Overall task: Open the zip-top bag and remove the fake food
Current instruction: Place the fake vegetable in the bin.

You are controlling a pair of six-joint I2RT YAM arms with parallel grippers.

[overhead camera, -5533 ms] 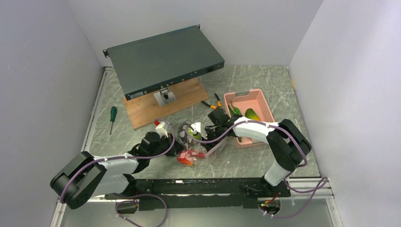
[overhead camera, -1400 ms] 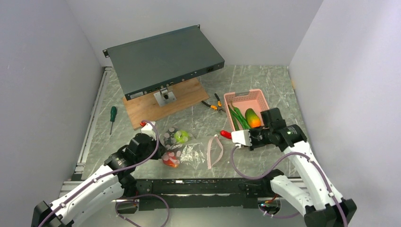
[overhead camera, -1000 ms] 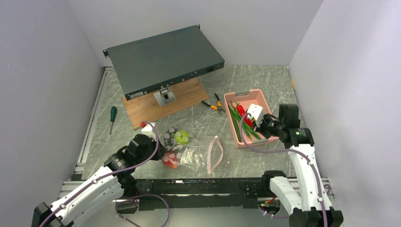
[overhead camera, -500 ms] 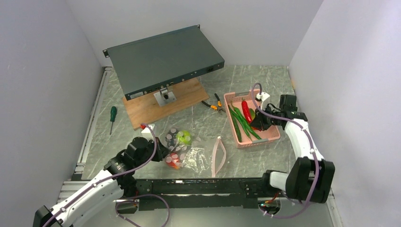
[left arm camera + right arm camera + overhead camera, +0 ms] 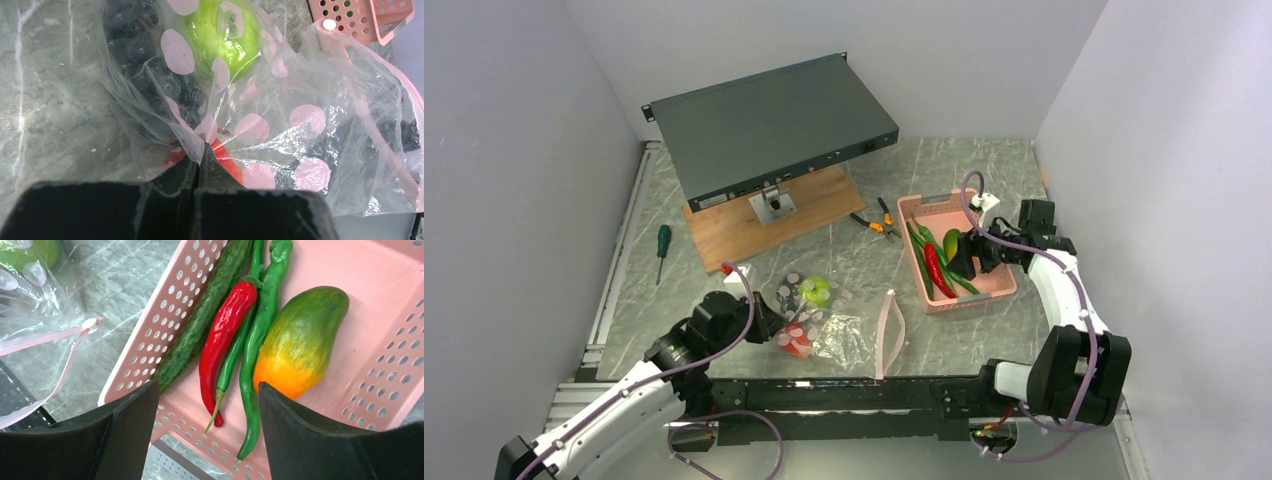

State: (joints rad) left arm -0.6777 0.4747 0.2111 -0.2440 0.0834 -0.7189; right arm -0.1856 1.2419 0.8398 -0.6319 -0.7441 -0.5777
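Zip-top bag (image 5: pixel 844 336), mouth rightward

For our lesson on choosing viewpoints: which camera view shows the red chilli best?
The right wrist view: the red chilli lies large and unobstructed in the pink basket. The top view shows it small; the left wrist view misses it.

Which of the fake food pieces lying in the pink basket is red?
The chilli pepper, lying between the dark green cucumber and the long green peppers; the mango is green and orange.
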